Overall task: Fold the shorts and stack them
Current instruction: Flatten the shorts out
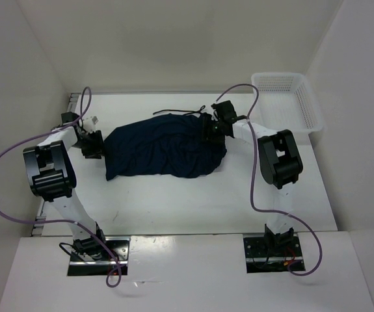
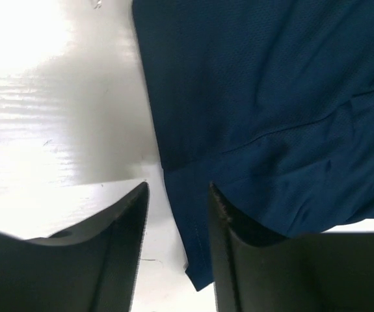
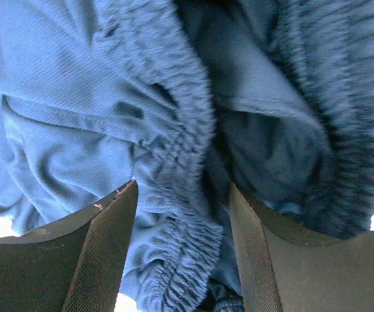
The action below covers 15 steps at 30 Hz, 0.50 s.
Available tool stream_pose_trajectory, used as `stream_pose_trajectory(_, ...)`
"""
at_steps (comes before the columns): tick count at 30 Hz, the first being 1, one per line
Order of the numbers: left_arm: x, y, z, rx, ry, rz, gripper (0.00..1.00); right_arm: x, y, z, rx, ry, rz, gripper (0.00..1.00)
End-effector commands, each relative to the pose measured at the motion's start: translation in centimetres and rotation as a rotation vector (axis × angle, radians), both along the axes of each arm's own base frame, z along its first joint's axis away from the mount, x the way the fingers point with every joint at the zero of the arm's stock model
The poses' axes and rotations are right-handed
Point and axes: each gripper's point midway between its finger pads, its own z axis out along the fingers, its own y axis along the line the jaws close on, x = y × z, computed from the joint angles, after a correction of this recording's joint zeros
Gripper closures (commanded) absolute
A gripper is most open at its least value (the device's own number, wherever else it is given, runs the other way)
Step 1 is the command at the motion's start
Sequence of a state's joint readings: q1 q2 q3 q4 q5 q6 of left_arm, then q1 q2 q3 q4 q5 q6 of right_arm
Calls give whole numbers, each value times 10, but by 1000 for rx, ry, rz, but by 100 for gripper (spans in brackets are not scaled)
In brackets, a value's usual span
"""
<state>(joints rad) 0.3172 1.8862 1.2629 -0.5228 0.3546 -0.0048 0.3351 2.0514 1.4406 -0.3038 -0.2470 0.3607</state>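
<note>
Lying crumpled in the middle of the worktop [image 1: 173, 201], the navy shorts [image 1: 164, 148] stretch between both arms, the left jaws parted narrowly astride the hem [image 2: 190, 260] at the cloth's left end, the right jaws parted wider around the gathered waistband [image 3: 187, 162] at its right end.

Left arm [image 1: 50, 170] and right arm [image 1: 278, 156] reach inward, jaws parted.
</note>
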Motion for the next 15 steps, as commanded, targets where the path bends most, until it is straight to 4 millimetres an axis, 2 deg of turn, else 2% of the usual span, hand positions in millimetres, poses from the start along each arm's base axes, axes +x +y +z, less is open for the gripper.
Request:
stream_pose_trajectory(1,8,-6,3,-24,-41,-24,53,15,13,14,7,-67,30,37)
stream_pose_trajectory(3,6,-7,-3,-28,-29,-24,61,17,13,17,10,-76,30,39)
stream_pose_trajectory(5,5,-7,-7,-31,-19,-24,64,17,13,11,6,-64,30,40)
stream_pose_trajectory(9,2,-5,-16,-19,8,-16,64,19,14,10,11,-60,24,40)
stream_pose_trajectory(12,3,-1,-21,-1,12,-9,55,20,13,14,6,-71,17,41)
stream_pose_trajectory(15,4,-5,-19,-25,4,-19,55,20,13,14,6,-71,17,48)
